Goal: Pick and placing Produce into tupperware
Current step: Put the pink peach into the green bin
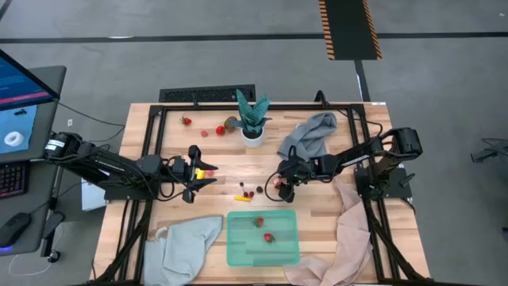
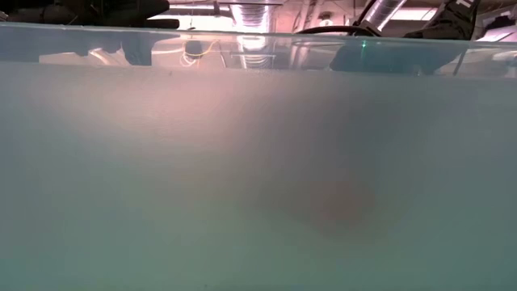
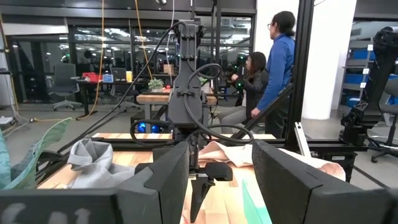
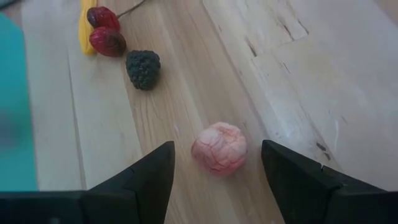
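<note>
The mint-green tupperware (image 1: 263, 253) sits near the table's front edge with two red strawberries (image 1: 259, 222) inside; its wall fills the low view (image 2: 258, 178). My right gripper (image 4: 217, 180) is open and tilted down over a pink round piece (image 4: 219, 148), which lies on the wood between the fingers, apart from both. Beyond it lie a dark berry (image 4: 143, 68), two red pieces (image 4: 107, 42) and a small yellow piece (image 4: 86, 28). My left gripper (image 3: 221, 180) hovers open and level at centre left, nothing between its fingers, a yellow piece (image 1: 209, 170) beside it.
A potted plant (image 1: 252, 119) stands at the far middle with more small produce (image 1: 220, 130) to its left. Grey-green cloths lie at far right (image 1: 313, 135) and near left, a pinkish-beige one at near right (image 1: 341, 238). Small produce lies between the two grippers. People stand beyond the table (image 3: 280, 62).
</note>
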